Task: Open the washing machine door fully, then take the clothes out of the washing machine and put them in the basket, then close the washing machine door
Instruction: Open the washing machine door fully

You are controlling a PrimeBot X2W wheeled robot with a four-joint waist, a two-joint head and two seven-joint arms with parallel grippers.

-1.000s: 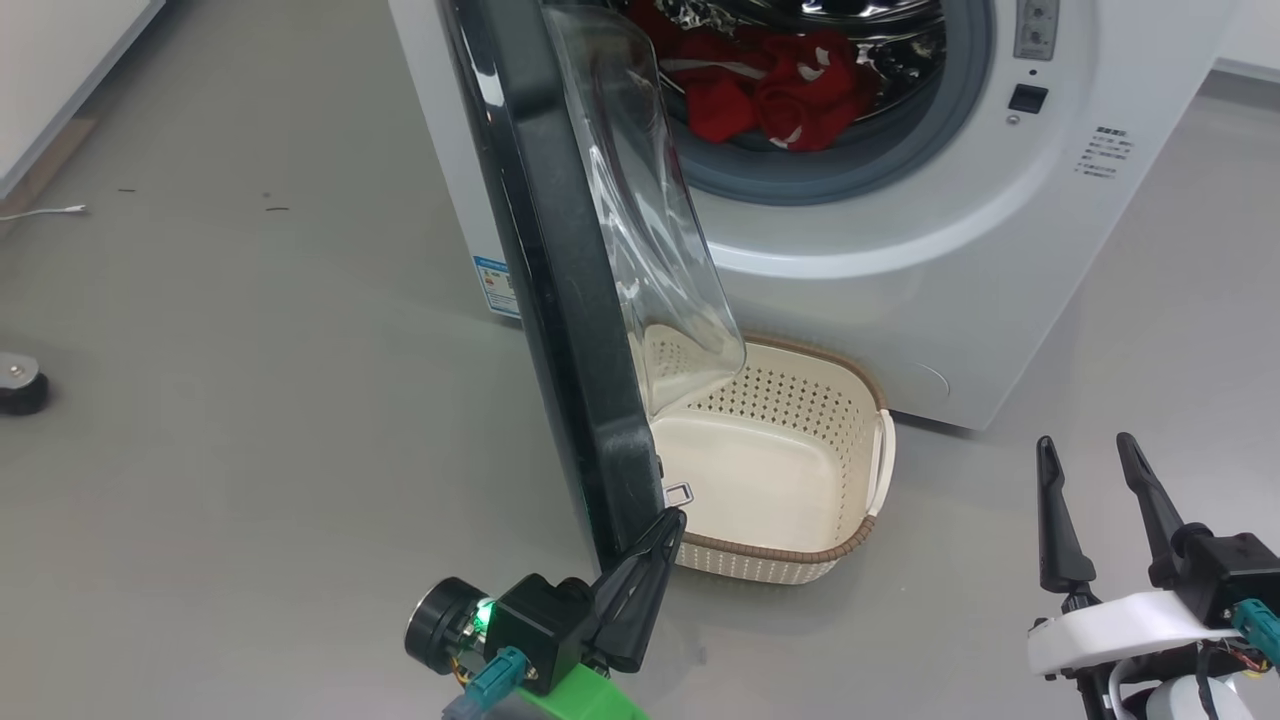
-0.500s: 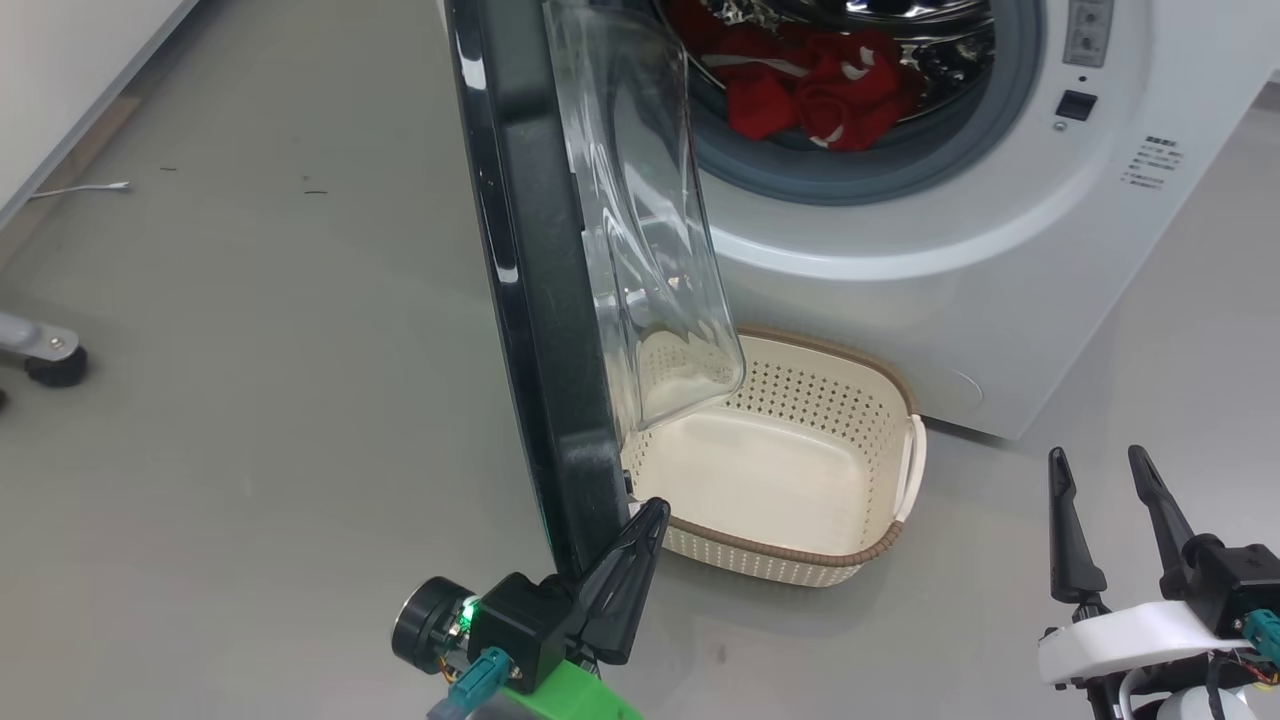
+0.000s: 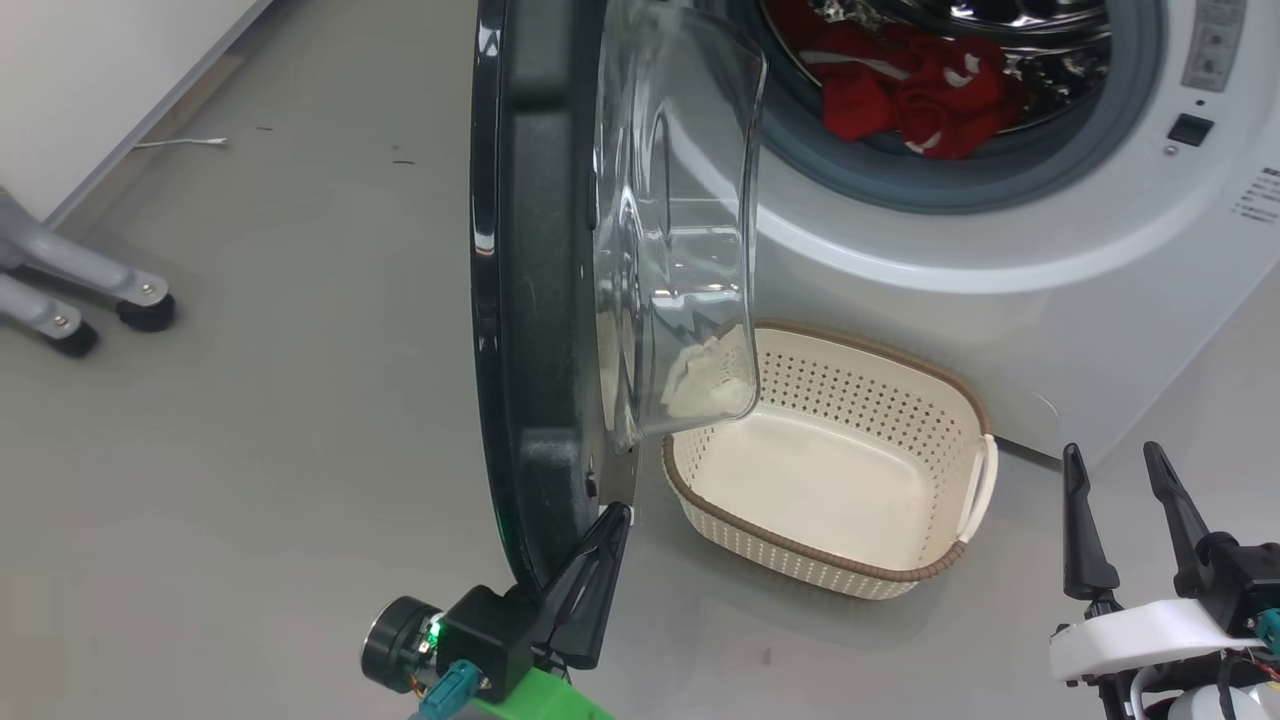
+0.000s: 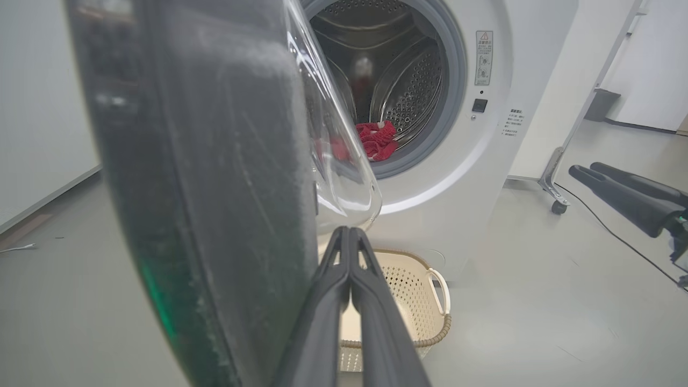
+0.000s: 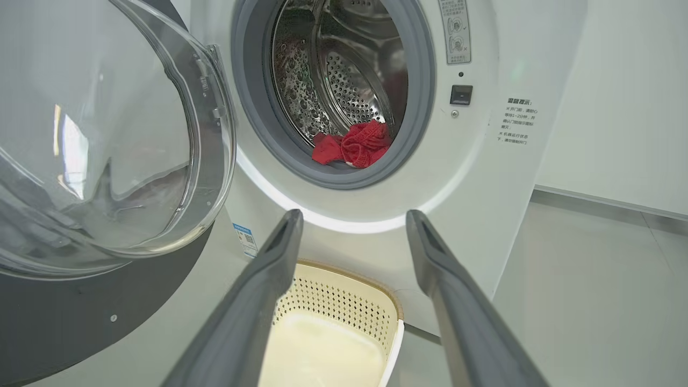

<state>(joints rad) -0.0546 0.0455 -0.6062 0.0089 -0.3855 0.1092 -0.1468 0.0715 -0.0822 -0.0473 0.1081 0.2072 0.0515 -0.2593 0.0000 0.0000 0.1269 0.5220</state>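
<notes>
Two end effectors sit low in the head view: the left end effector (image 3: 620,512), at lower centre-left, is pinched fully closed, its tip right at the lower edge of the washing machine door (image 3: 530,300), which stands edge-on up the middle of the frame. The right end effector (image 3: 1113,455), at lower right, is spread wide and grips nothing. Just beyond, the basket (image 3: 830,560) rests on the floor (image 3: 250,450) right of the door. Farther up, the washing machine (image 3: 950,320) occupies the upper right, the clothes (image 3: 920,95) lying in its drum (image 3: 1000,20).
</notes>
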